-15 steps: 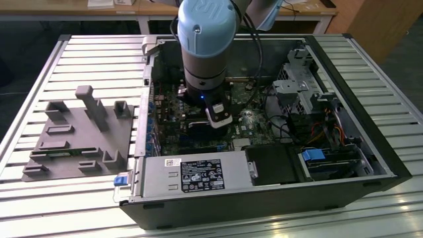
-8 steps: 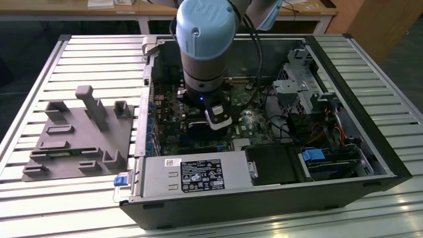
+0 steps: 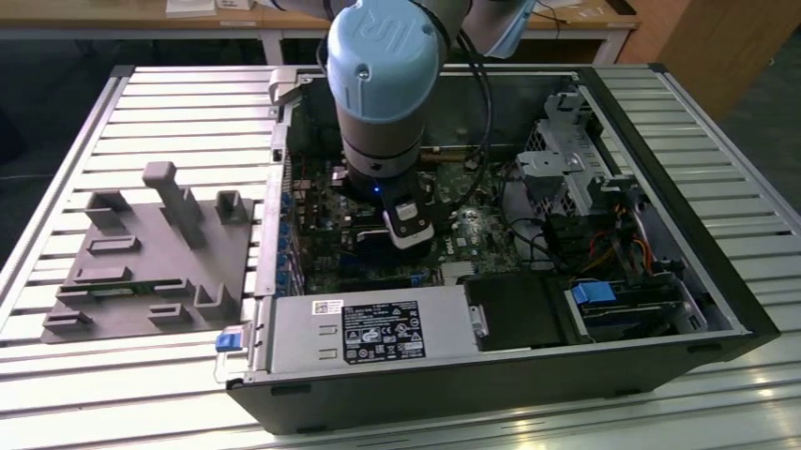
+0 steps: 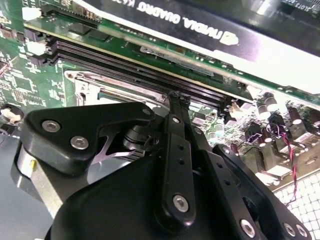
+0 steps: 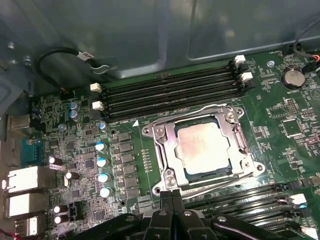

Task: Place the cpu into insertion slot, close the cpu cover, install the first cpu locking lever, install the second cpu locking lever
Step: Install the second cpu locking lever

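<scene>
Slatted pale metal bench carries everything: toward its left edge sits a grey plastic fixture block with upright pegs, and across the middle and right lies an open black computer case, its green motherboard facing up. I hang over that board on my light blue and grey arm. In the first wrist view, the square insertion slot with its silvery metal rim sits between two banks of long black memory slots. The small flat cpu, pale silver-grey on top, already lies seated inside it, and the thin silvery cpu cover lies flat around the chip with the chip showing through its square window. Thin wire levers run along the socket's edges; whether they are latched I cannot tell. My black claw is closed with nothing between its fingers, the tips pressed together just beside the socket's near edge, over the board, in both wrist views.
</scene>
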